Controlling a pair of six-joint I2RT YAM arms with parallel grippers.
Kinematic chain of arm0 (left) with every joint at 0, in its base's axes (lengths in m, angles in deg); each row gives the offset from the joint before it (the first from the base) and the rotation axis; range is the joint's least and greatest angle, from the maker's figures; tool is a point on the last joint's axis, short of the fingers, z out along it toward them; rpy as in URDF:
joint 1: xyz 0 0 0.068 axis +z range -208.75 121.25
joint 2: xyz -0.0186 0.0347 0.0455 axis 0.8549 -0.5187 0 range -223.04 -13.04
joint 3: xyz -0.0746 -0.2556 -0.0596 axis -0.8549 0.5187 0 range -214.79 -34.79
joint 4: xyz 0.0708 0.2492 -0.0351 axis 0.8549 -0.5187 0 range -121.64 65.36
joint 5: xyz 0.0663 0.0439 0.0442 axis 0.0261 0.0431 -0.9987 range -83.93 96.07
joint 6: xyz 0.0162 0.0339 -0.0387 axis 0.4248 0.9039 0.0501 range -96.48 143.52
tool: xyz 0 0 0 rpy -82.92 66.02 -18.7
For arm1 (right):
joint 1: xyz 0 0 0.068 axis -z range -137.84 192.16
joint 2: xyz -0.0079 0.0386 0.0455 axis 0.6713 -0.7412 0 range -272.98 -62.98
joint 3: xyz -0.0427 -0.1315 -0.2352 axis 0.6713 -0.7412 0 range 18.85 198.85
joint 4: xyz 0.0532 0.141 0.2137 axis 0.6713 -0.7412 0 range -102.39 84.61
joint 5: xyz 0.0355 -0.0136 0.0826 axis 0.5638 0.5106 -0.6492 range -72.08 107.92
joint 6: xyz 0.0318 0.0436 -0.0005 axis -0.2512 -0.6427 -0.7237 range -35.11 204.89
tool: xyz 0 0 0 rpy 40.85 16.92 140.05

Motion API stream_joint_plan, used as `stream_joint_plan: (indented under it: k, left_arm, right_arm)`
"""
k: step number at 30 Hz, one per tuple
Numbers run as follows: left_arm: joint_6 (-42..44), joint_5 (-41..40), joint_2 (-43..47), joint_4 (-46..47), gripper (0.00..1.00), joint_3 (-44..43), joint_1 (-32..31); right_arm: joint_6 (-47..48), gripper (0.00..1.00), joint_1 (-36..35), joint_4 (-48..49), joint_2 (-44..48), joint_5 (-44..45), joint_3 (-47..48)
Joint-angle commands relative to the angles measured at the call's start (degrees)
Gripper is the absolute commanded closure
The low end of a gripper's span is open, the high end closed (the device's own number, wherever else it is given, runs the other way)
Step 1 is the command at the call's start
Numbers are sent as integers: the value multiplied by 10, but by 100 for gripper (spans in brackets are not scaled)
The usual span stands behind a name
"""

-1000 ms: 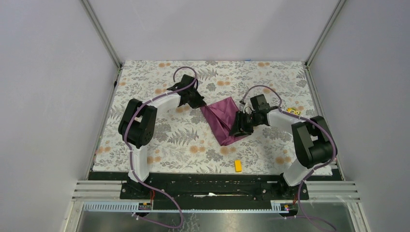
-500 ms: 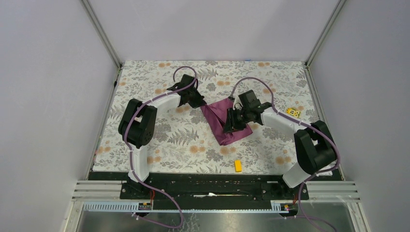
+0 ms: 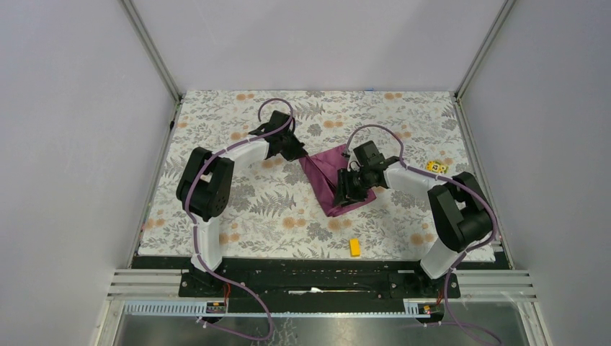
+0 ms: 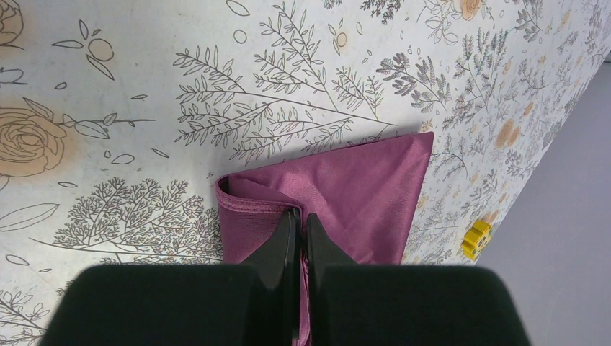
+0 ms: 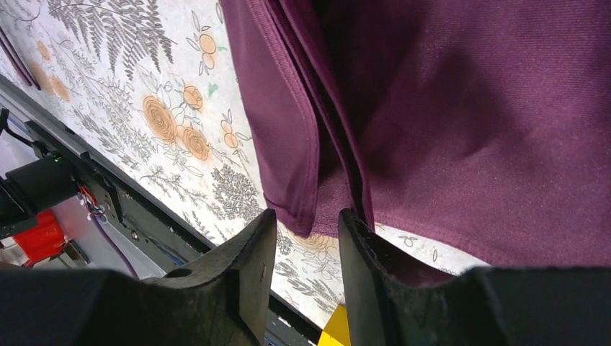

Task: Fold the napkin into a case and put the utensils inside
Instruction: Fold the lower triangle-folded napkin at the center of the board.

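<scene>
napkin (image 4: 353, 187) betw. L fingers (image 4: 283, 241)

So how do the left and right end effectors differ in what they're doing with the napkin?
The left end effector is shut, pinching the napkin at a folded edge. The right end effector has its fingers apart, with the layered hem at the gap, apparently not clamped. Seen from overhead, the left sits at the napkin's far left corner and the right over its near end. Both are down at the same cloth.
</scene>
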Motion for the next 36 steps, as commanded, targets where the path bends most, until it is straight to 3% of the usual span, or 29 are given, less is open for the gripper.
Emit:
stream_joint_plan:
  k: [1, 7, 13, 16, 18, 22, 36]
  left_arm:
    - [-5, -9, 5, 22, 100, -6, 3]
    - [-6, -9, 6, 23, 100, -5, 3]
    - [-6, -12, 11, 23, 100, -2, 3]
    - [-6, -11, 12, 27, 100, -2, 3]
    - [-5, -7, 11, 36, 100, -2, 4]
    - [-6, 2, 6, 58, 100, -2, 4]
    - [-3, 44, -43, 106, 97, -30, 4]
  right_arm:
    - [-17, 56, 1, 22, -19, -13, -6]
    - [-36, 60, 1, 43, -30, -19, -2]
    - [-44, 75, 1, 44, -28, -28, 4]
    - [-42, 93, 1, 34, -18, -21, 7]
    - [-34, 100, 2, 10, -7, 0, 12]
    - [-6, 100, 3, -37, 21, 72, 19]
    - [37, 100, 23, -37, -16, 133, 23]
